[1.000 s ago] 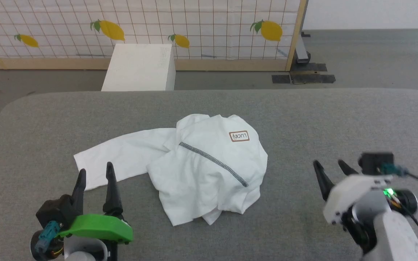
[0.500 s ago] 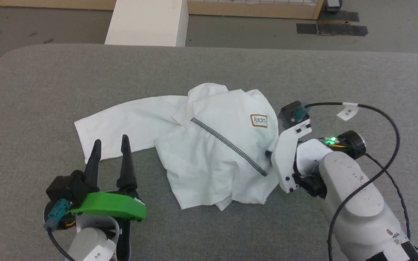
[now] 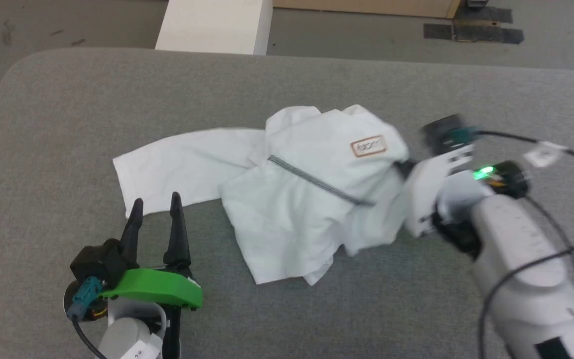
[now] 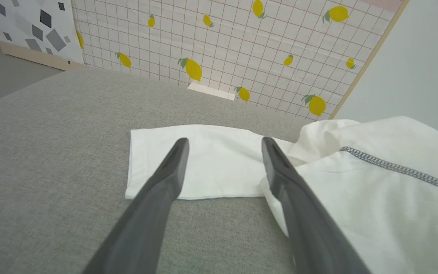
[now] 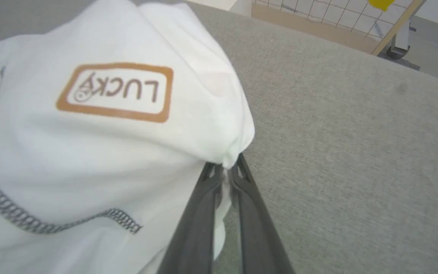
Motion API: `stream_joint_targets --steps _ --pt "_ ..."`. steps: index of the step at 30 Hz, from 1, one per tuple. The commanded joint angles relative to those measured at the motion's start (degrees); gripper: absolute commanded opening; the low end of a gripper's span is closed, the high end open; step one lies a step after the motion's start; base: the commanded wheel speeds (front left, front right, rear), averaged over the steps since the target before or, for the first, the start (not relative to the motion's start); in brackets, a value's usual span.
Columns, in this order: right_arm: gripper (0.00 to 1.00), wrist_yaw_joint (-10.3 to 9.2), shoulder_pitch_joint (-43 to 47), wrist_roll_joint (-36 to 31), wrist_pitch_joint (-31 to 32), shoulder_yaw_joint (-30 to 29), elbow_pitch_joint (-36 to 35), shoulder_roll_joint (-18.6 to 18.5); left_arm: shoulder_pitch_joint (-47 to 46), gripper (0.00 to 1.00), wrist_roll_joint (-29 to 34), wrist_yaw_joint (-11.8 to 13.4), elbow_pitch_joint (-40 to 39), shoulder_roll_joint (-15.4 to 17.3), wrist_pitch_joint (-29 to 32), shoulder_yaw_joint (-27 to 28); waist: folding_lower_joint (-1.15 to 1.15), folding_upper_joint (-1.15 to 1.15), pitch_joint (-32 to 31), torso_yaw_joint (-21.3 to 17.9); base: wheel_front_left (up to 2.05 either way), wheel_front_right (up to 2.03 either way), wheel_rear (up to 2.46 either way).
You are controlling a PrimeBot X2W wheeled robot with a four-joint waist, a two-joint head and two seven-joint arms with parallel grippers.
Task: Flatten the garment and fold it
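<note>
Status: garment [image 3: 307, 209] sits around the middle of the tabletop [image 3: 68, 99], well clear of the far edge and of the rounded far-left corner.

- Right tool [image 5: 224, 165]: pinched narrow on a bunched fold at the garment's right edge, just below the LUCKY patch [image 5: 116, 91]. Fabric gathers to a point at the tips and the cloth around the patch domes up off the tabletop.
- Left tool [image 3: 156, 199]: jaws wide, nothing between them. It's on the near-left side, tips pointing at the near hem of the flat flap [image 3: 182, 164]. From the left wrist view the right-hand finger overlaps the edge of the crumpled body. We can't tell whether it touches.
- Garment layout: the flat flap spreads left toward the tabletop's left edge, its left and near hems straight. The main body is crumpled, with the zigzag seam [image 3: 317, 184] running diagonally across it and a loose corner hanging toward the near edge.
- Room: we see bare grey tabletop on all sides of the garment, widest along the far edge and toward the left edge. The right arm takes up the near-right area.
- White box [image 3: 215, 25] stands on the floor [image 3: 347, 25] beyond the far edge, well apart from the garment.
</note>
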Motion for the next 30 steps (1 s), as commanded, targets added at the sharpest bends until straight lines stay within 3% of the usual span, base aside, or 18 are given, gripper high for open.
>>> stream_joint_targets --steps 1,7,10,14,16,17,19,24,30 --pt "0.00 -0.11 1.2 0.2 -1.7 -3.1 -1.9 -1.9 0.6 1.00 0.3 -0.3 0.1 -0.2 -0.3 0.2 0.00 0.00 -2.9 -2.7 0.00 0.00 0.00" --pt "0.00 -0.11 11.3 -3.6 -1.0 -20.2 -12.1 -5.6 1.7 1.00 0.2 -0.3 0.4 -0.6 -0.3 0.3 0.00 0.00 -5.3 -4.3 0.00 0.00 0.00" --pt "0.00 -0.11 18.8 -6.4 1.8 -29.9 -17.0 -3.6 2.0 1.00 0.0 -0.5 0.9 -0.8 -0.3 0.0 0.00 0.00 -5.8 -4.3 0.00 0.00 0.00" --pt "0.00 -0.11 25.6 -8.5 5.6 -37.0 -20.9 0.5 2.5 1.00 -0.2 -0.6 1.5 -0.9 -0.3 -0.1 0.00 0.00 -6.3 -4.3 0.00 0.00 0.00" --pt "0.26 -0.11 26.7 -8.0 4.5 -37.7 -22.7 1.6 2.8 1.00 -0.4 -0.5 1.8 -0.9 -0.3 0.1 0.00 0.00 -6.7 -4.5 0.00 0.00 0.00" --pt "1.00 -0.11 26.9 -7.7 3.5 -37.6 -23.5 1.9 2.9 1.00 -0.4 -0.5 1.9 -0.9 -0.3 0.2 0.00 0.00 -6.9 -4.6 0.00 0.00 0.00" --pt "1.00 -0.11 26.9 -6.8 -0.4 -38.4 -26.4 2.3 2.9 1.00 -0.9 -0.7 2.5 -0.9 -0.2 -0.2 0.00 0.00 -7.4 -4.6 0.00 0.00 0.00" --pt "1.00 -0.11 28.9 -3.6 -10.4 -42.4 -31.1 2.5 -2.0 1.00 -5.6 -2.1 2.7 -1.0 7.0 -4.8 0.00 0.00 -7.8 -3.9 0.00 0.00 0.00" --pt "1.00 -0.11 31.4 -0.7 -12.7 -40.3 -31.4 2.5 -13.2 1.00 -13.6 2.4 4.6 -1.1 25.3 -15.3 0.00 0.00 -6.2 -6.7 0.00 0.00 0.00"
